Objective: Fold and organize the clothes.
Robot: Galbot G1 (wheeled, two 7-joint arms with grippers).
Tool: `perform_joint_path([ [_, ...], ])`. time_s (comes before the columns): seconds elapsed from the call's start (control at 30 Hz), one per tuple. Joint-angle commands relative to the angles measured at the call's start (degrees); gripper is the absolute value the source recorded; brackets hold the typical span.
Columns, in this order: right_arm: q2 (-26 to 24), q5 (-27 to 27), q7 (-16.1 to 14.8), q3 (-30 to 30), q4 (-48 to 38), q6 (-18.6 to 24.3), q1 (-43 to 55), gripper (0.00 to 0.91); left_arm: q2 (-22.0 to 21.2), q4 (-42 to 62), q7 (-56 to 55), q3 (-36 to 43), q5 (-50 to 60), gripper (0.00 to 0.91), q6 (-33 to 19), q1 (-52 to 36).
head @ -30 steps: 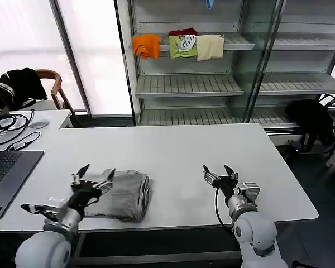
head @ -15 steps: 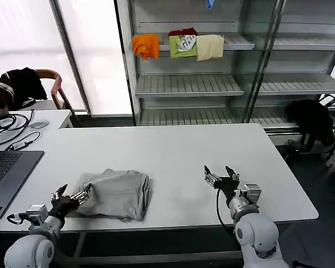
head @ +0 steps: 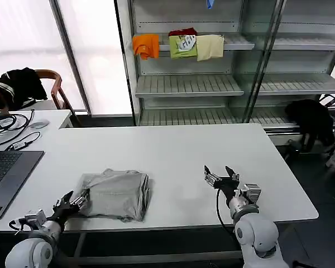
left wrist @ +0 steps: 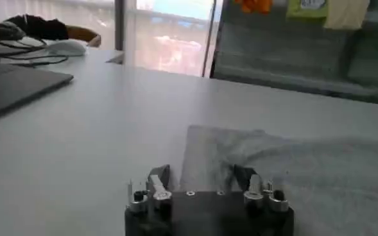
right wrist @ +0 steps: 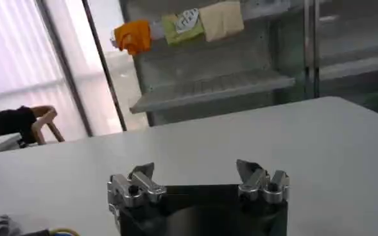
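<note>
Folded shirt near table front edge

Grey shelving behind white table

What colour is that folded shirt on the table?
Light grey; the folded shirt shows best in the head view.

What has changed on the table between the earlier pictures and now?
The left end effector, which was over the folded grey shirt a second ago, has pulled back toward the robot, off the shirt's left corner, to the table's near edge, nearly closed. The shirt stayed folded in the same place. The right end effector stayed open above the table.
</note>
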Motion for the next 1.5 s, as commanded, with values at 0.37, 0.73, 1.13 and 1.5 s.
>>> perform_joint_path([
  [0.37, -0.2, 0.1, 0.0, 0.1, 0.2, 0.0, 0.2, 0.907, -0.1, 0.5, -0.5, -1.5, -11.1, 0.02, -0.5, -0.4],
  [0.73, -0.2, 0.2, -0.1, -0.4, -0.3, 0.3, 0.3, 0.907, 14.8, -1.5, 8.2, -19.0, 16.0, 0.02, -8.2, -3.0],
  [1.13, 0.3, 0.1, -0.2, -0.8, -0.8, 0.7, 0.0, 0.907, 26.0, -7.6, 10.8, -21.8, 31.2, 0.02, -9.2, -5.9],
  [1.5, -1.1, 0.4, -0.8, 1.6, -0.6, 2.6, -3.4, 0.907, 0.1, -2.6, 8.2, 10.3, 47.4, 0.02, -25.0, 2.6],
])
